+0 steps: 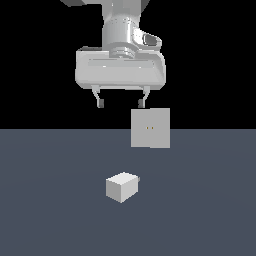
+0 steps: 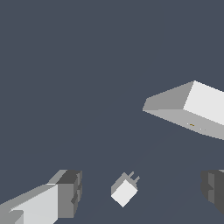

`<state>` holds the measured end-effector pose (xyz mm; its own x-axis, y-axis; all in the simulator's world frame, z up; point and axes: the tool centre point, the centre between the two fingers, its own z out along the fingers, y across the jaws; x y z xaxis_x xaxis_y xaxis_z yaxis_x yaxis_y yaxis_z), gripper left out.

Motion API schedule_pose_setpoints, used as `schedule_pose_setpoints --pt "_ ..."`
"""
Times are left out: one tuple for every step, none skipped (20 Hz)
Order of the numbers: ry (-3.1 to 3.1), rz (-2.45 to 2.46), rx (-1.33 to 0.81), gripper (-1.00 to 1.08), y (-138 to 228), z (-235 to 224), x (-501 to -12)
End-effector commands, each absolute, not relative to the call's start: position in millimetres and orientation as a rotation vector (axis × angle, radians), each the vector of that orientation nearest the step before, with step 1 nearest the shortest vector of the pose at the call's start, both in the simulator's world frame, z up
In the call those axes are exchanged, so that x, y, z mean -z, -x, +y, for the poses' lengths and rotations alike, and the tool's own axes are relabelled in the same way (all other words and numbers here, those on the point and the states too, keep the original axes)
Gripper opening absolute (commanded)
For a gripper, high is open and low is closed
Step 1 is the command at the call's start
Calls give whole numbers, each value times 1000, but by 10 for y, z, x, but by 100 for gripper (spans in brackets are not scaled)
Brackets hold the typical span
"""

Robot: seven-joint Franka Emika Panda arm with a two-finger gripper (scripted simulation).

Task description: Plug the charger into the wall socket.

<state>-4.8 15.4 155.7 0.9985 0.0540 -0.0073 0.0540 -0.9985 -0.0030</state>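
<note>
The charger (image 1: 122,187) is lying nearest my exterior camera: a small pale grey-white block, nearly cubic, matte and flat-shaded, with crisp edges. It is resting on the dark slate-blue floor (image 1: 50,210), whose surface is rendering smooth and without texture. A short stub is projecting from the charger's side toward the exterior view's right; in the wrist view I am seeing this stub resolve into two thin prongs (image 2: 134,177) on the charger (image 2: 124,191).

Beyond it, the wall socket (image 1: 150,128) is raised upright above the floor: a flat, light-grey square panel, larger than the charger, with two tiny dark-yellowish holes near its centre. The charger and socket are sitting well apart. In the wrist view the socket (image 2: 192,109) is showing as a thick slab.

Above both, the gripper (image 1: 121,102) is hanging from a glossy white, rounded hand body. I am reading its two short dark-tipped fingers (image 1: 100,101) as spread wide, with nothing between them, clear of the charger below.
</note>
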Motion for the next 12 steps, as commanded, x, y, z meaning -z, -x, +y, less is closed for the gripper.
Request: schedule_pose_setpoints --pt "3138 -85 -12 100 48 154 -1558" --pt "3138 -84 -11 100 49 154 -1557" --pt "3138 -80 -11 100 52 152 -1554" --pt "3138 -74 -10 100 57 149 -1549" --pt "3139 -66 -9 100 65 146 -1543" --pt "3139 -55 -8 100 74 142 -1535" --pt "3140 -42 -6 100 85 137 -1525" --pt "3140 -27 -5 100 98 131 -1513" --pt "3141 -10 -3 100 114 125 -1499" --pt "3141 10 0 100 131 118 -1484" --pt "3141 32 2 100 151 110 -1467" --pt "3142 56 5 100 172 102 -1448"
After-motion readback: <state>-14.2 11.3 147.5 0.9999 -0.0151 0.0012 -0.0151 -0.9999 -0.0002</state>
